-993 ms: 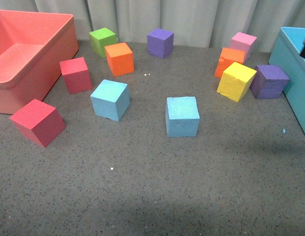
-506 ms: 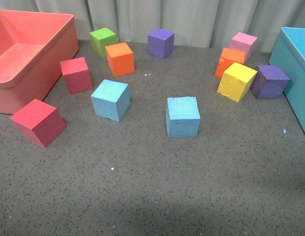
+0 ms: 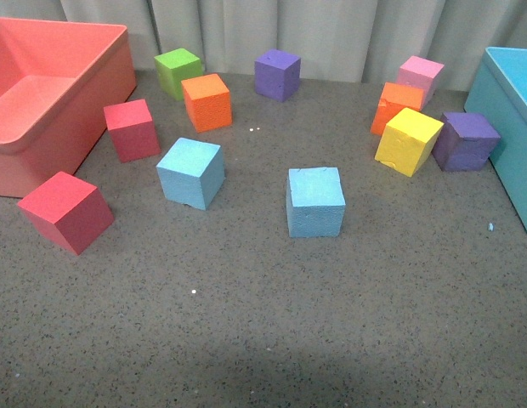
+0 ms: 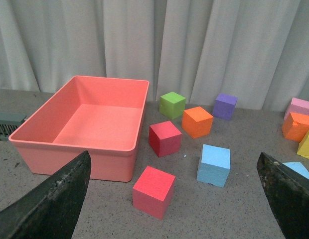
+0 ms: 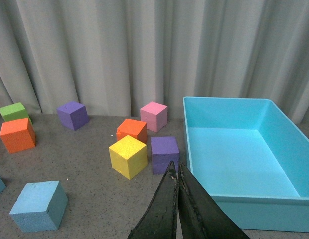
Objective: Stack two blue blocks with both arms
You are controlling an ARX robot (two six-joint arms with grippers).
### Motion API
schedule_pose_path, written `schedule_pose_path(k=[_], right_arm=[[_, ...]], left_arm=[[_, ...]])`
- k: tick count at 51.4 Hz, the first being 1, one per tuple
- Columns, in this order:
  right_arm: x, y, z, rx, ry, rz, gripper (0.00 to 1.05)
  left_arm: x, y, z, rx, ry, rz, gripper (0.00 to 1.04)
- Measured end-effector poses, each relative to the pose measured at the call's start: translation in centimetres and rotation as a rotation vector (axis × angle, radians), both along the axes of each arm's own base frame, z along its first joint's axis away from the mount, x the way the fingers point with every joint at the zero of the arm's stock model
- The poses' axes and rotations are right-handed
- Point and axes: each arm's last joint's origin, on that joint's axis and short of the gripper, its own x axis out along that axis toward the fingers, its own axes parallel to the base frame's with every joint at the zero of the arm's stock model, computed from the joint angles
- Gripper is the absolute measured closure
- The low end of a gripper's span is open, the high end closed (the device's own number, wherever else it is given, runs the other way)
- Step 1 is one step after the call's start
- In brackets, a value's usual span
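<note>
Two sky-blue foam blocks rest apart on the grey table: one left of centre point(image 3: 190, 172), one at the centre point(image 3: 315, 201). Neither arm shows in the front view. In the left wrist view the left gripper point(image 4: 177, 199) is open and empty, its black fingers point(image 4: 55, 201) wide apart; the left blue block point(image 4: 214, 165) lies ahead between them, and a corner of the other block point(image 4: 298, 170) shows at the edge. In the right wrist view the right gripper point(image 5: 175, 172) is shut on nothing, well above the table. The centre blue block point(image 5: 39, 206) lies off to its side.
A coral bin point(image 3: 42, 93) stands at the far left, a turquoise bin point(image 3: 510, 119) at the far right. Two red cubes point(image 3: 66, 211), orange point(image 3: 206, 101), green point(image 3: 178, 70) and purple point(image 3: 277, 74) cubes lie left and back; pink, orange, yellow point(image 3: 408, 140) and purple cubes cluster right.
A dark bit of the right arm seen over the turquoise bin one second ago has left the front view. The blocks have not moved.
</note>
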Motion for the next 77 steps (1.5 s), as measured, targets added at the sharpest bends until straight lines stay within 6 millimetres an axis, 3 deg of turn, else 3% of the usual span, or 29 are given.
schedule_pose_path(k=[72,77], right_arm=[[-4.6,0.0,0.2,0.0,-0.014,0.003,1.04],[-4.6,0.0,0.2,0.0,-0.014,0.003,0.86]], left_arm=[[0.0,0.0,0.0,0.0,0.0,0.0,0.07],[0.0,0.0,0.0,0.0,0.0,0.0,0.07]])
